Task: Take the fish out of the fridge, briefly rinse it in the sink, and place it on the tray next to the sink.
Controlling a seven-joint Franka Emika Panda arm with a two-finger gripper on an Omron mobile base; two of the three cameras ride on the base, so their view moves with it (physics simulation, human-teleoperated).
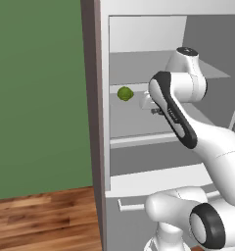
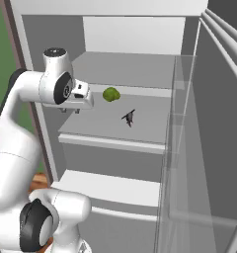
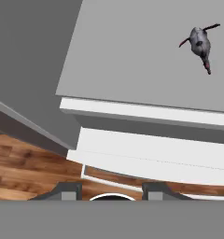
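The fridge [image 1: 92,98] stands open. The small silvery-grey fish [image 2: 129,117] lies on its middle shelf [image 2: 115,129], right of centre; in the hand view the fish [image 3: 200,44] is at the upper right. My gripper [image 2: 71,109] hangs over the shelf's front left corner, pointing down, to the left of the fish and apart from it. Its fingertips [image 3: 69,189] stand apart with nothing between them, so it is open. In the left base view my arm covers the fish, and the gripper [image 1: 156,112] shows beside the forearm. The sink and the tray are out of view.
A round green ball [image 2: 111,94] sits at the back of the same shelf, left of the fish. The fridge door [image 2: 209,123] stands open on the right. Below are another shelf and a drawer with a bar handle [image 1: 131,206]. Wood floor [image 1: 41,220] lies to the left.
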